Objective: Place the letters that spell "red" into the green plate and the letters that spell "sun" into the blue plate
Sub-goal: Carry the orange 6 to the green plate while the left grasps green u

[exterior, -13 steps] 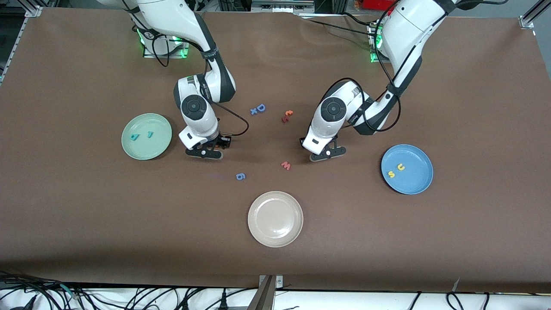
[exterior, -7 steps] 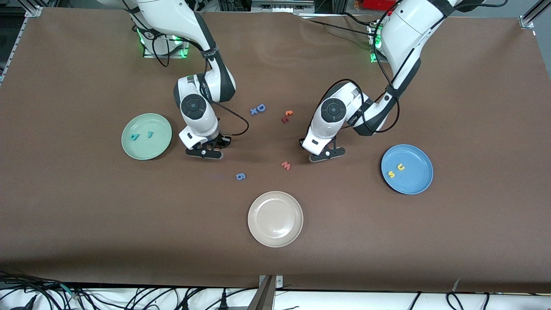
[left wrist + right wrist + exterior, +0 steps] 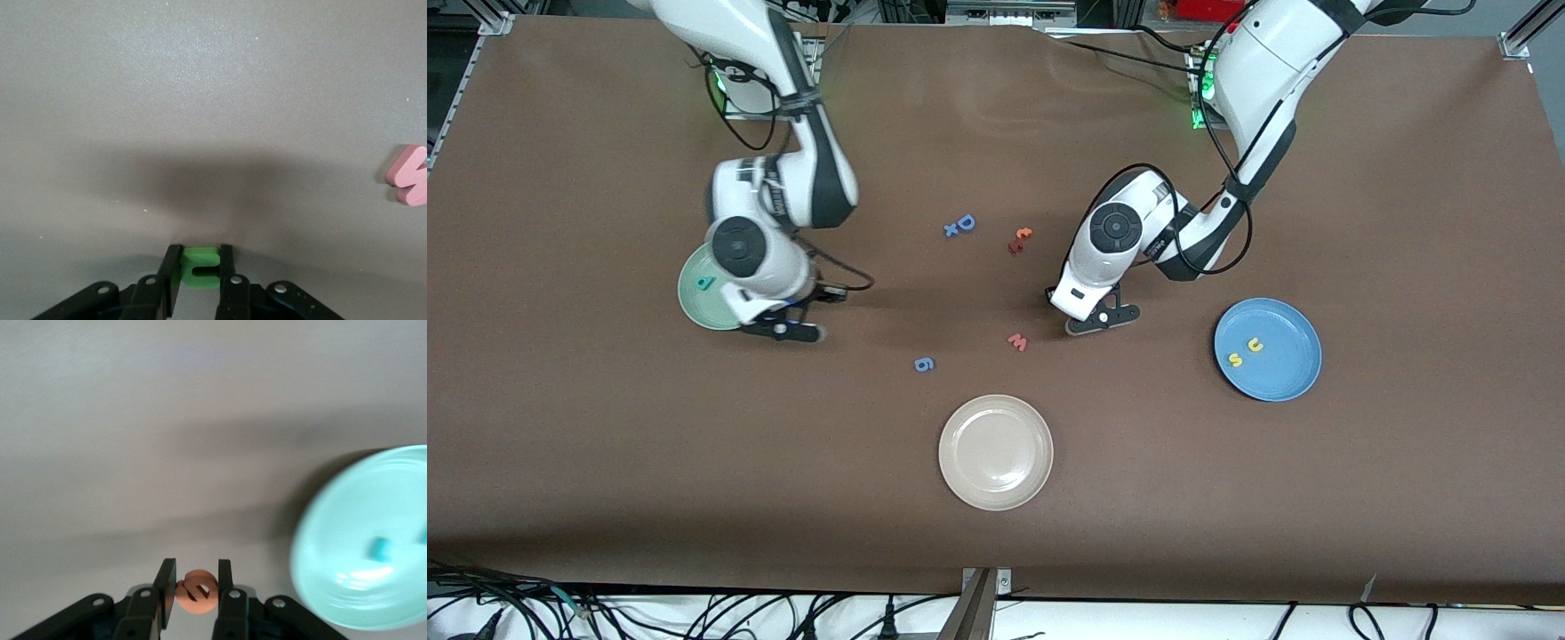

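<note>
My left gripper (image 3: 1101, 322) is down at the table beside a red "w" (image 3: 1017, 341), shut on the green "n" (image 3: 200, 270), which sits between its fingers (image 3: 172, 267). My right gripper (image 3: 783, 329) hangs over the table just off the rim of the green plate (image 3: 692, 300), shut on the orange "e" (image 3: 197, 592). The teal "d" (image 3: 706, 284) lies in that plate; my right arm hides the "r". The blue plate (image 3: 1294, 360) at the left arm's end holds the yellow "s" (image 3: 1234, 359) and "u" (image 3: 1256, 345).
A blue "g"-like letter (image 3: 924, 364) lies nearer the front camera than a blue "D" (image 3: 965, 222) and a red and orange letter pair (image 3: 1020, 240). A beige-white plate (image 3: 996, 493) sits mid-table toward the front camera.
My right arm has swung from mid-table to the green plate's edge with the orange "e" and now covers the "r". My left gripper stayed in place and closed on the "n".
</note>
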